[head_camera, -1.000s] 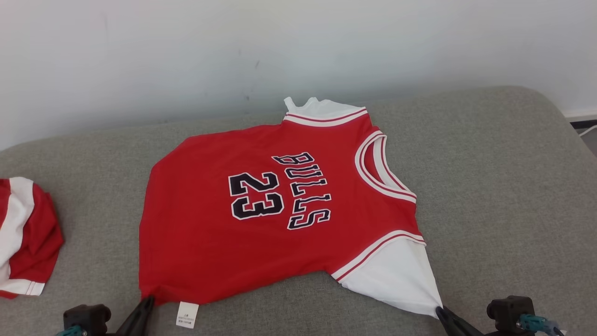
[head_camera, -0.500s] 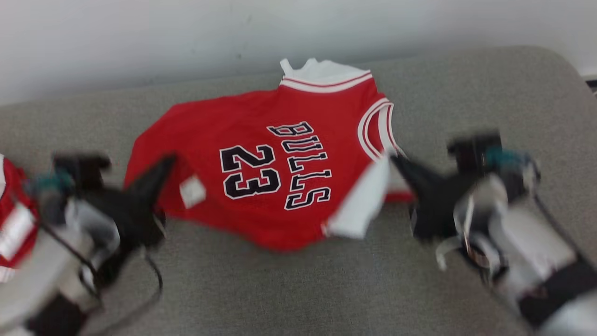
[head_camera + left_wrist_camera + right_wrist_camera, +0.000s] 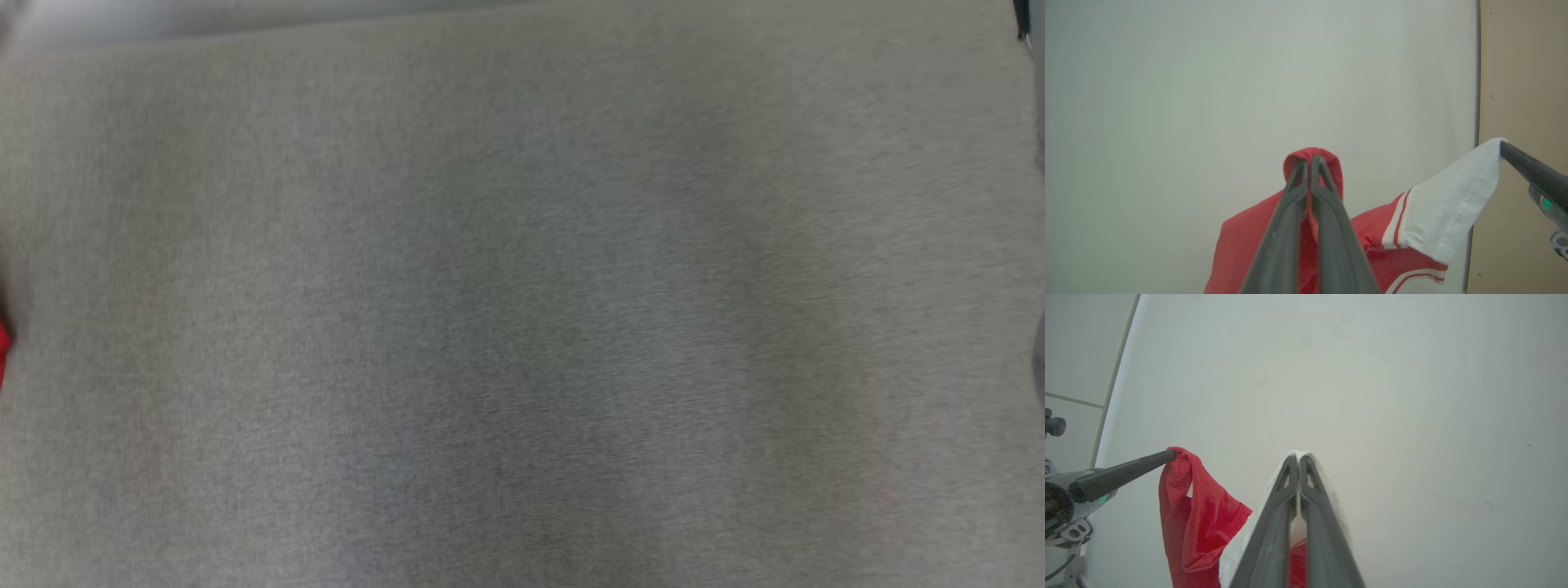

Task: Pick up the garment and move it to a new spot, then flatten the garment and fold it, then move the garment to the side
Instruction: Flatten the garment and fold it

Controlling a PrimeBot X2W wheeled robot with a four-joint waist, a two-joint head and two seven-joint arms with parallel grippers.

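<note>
Left wrist view: the left gripper (image 3: 1309,163) rises from the bottom centre of the frame. I read its two fingers as pressed together, with a red fold (image 3: 1312,153) of the shirt (image 3: 1380,249) pinched at the tips. The red cloth wraps over the fingertips and hangs down behind them to the bottom edge.

In the same view, the right gripper (image 3: 1504,148) enters from the right edge. Its tip meets the white corner (image 3: 1457,200) of the shirt at middle right. The white cloth slopes down and left from that tip to a red and white striped band, then joins the red body at lower centre. Behind the shirt are a pale wall (image 3: 1188,102) and, along the right edge, a tan panel (image 3: 1523,73).

Right wrist view: the right gripper (image 3: 1298,459) rises from bottom centre, fingers fully together, with white cloth clamped at the tips and draped along both sides. The left gripper (image 3: 1169,454) enters from the left edge at mid-height and holds a red corner, from which the shirt (image 3: 1196,526) hangs to the bottom edge.

Head view: a grey cushion (image 3: 522,327), blurred. A red sliver (image 3: 3,353) shows at the left edge; I cannot tell what it belongs to.
</note>
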